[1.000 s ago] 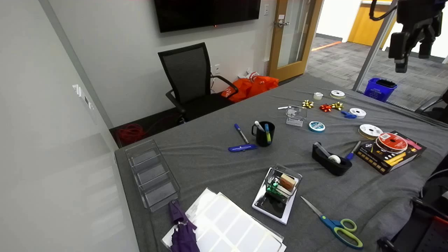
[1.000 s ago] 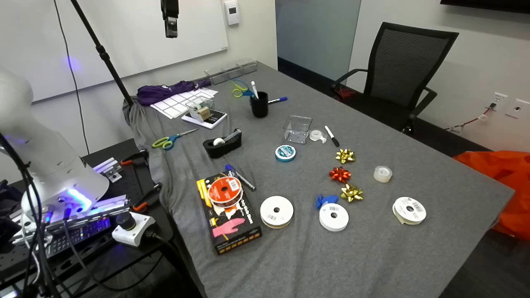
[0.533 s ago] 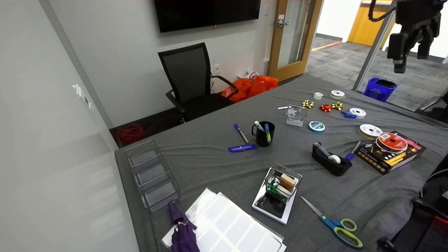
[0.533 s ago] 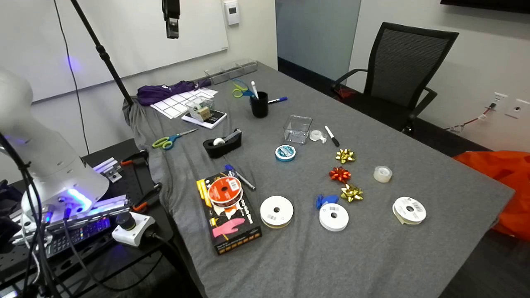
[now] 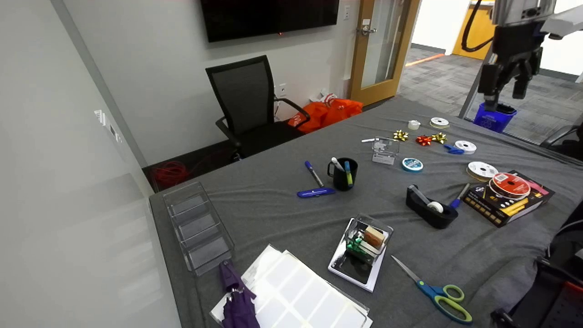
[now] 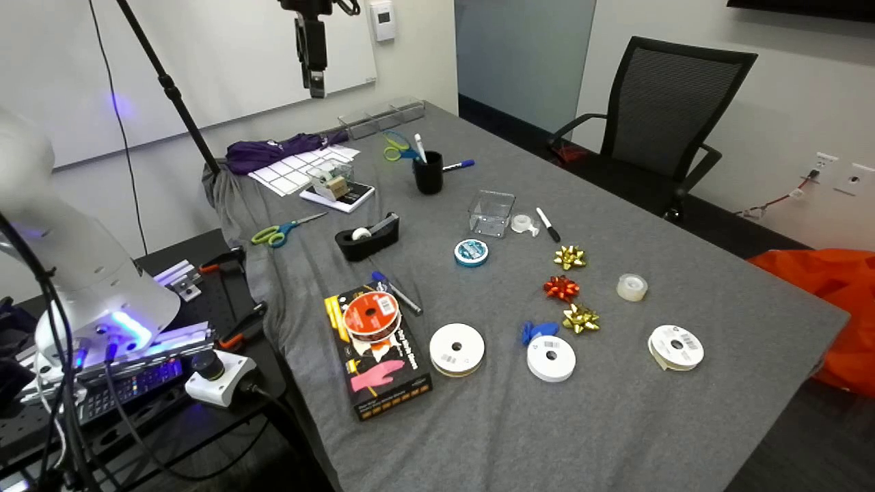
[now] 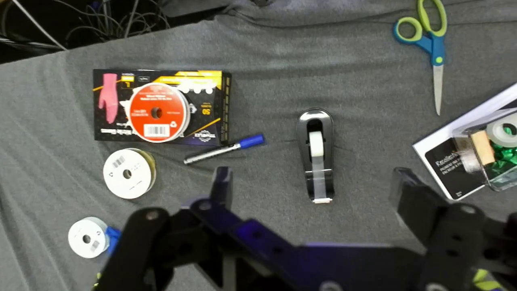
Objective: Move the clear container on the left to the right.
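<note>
While the end effector (image 5: 505,100) hangs spread, the clear container (image 5: 365,222) lies lower, well apart.

On the grey-covered table (image 6: 656,437), a red-labelled spool (image 6: 376,323) lies on a black box (image 6: 386,362). A white marker (image 6: 420,147) stands in a black mug (image 6: 428,176). Scissors (image 7: 438,50) lie near a tape dispenser (image 6: 372,244). A purple umbrella (image 5: 239,310) overlaps white sheets (image 5: 300,291); a red bow (image 6: 562,288) sits between two gold bows (image 6: 569,257).
</note>
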